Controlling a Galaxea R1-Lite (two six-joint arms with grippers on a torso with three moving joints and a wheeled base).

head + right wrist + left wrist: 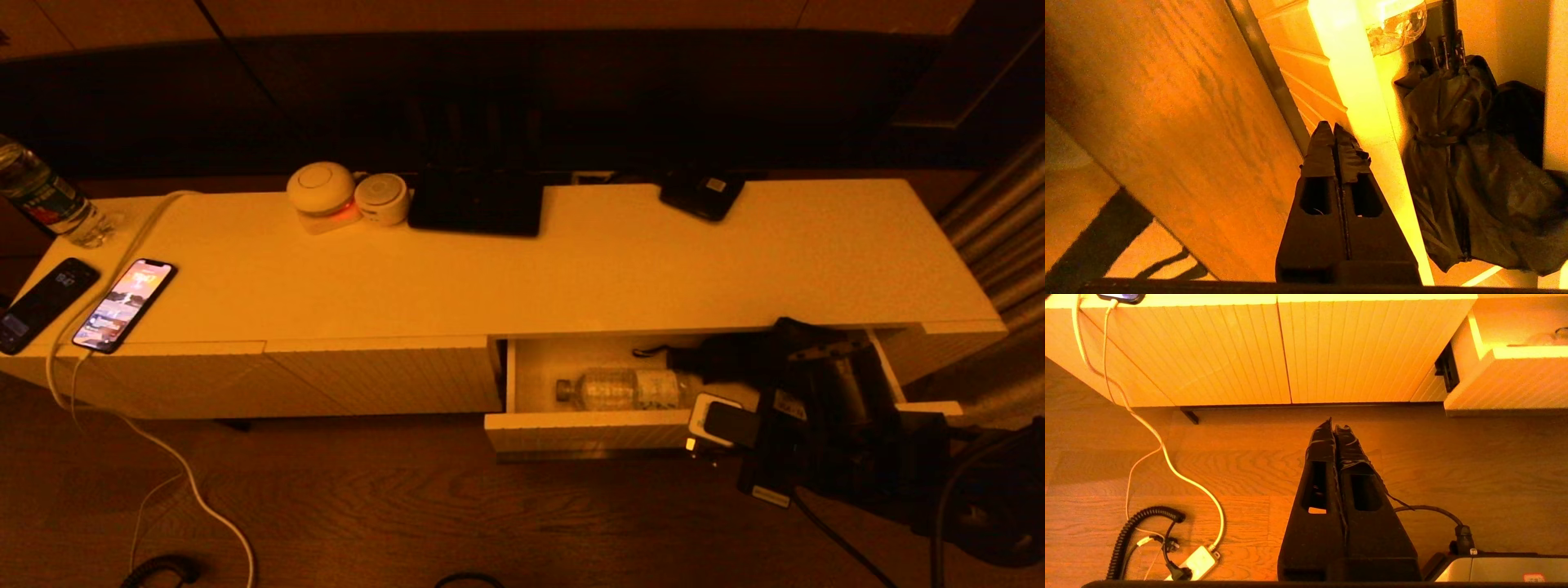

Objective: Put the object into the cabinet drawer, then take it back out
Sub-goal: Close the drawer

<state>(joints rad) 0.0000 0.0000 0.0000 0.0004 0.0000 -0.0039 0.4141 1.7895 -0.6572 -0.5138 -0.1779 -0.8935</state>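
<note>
The cabinet drawer point(588, 426) stands pulled open at the cabinet's right end. A clear plastic bottle point(620, 389) lies on its side inside, and a folded black umbrella point(718, 359) lies to its right. My right arm point(816, 408) reaches over the drawer's right half. In the right wrist view my right gripper point(1335, 126) is shut and empty, its tips just at the outer side of the drawer's front rim point(1363, 102), with the umbrella point(1453, 143) and bottle point(1396, 28) beyond. My left gripper point(1335, 424) hangs shut and empty over the floor, parked before the slotless ribbed panels.
On the cabinet top point(653, 261) lie two phones point(124, 304) at the left, a standing bottle point(41, 196), two round devices point(322, 192), a black tablet point(478, 202) and a black box point(702, 194). A white cable point(1167, 457) and a power strip point(1196, 561) lie on the floor.
</note>
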